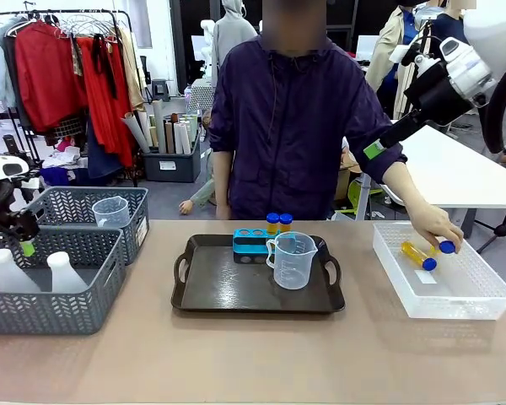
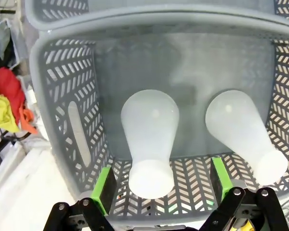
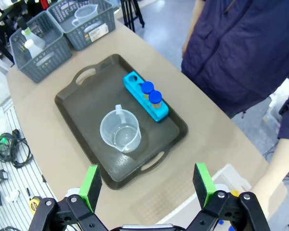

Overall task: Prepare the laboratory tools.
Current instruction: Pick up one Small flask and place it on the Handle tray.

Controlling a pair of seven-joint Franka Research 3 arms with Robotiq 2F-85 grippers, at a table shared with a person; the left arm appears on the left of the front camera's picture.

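Note:
My left gripper point(image 2: 162, 185) hangs open over the front grey basket point(image 2: 62, 96), its green pads either side of a white conical flask point(image 2: 149, 144) without touching it. A second flask point(image 2: 243, 130) stands beside it. On the black tray point(image 1: 202, 295) sit the blue rack point(image 1: 255, 245) holding two blue-capped amber tubes point(image 1: 278, 223) and a clear beaker point(image 1: 293, 260). A person's hand point(image 1: 438, 229) holds one tube point(image 1: 445, 246) in the white basket point(image 1: 489, 295), beside another tube point(image 1: 417, 255). My right gripper point(image 3: 147, 185) hovers open and empty, high above the table's right side.
The rear grey basket point(image 1: 135, 202) at the left holds another clear beaker point(image 1: 111, 211). The person stands at the far side behind the tray. Bare tabletop runs along the front edge point(image 1: 253, 363). A white table point(image 1: 464, 173) stands behind at the right.

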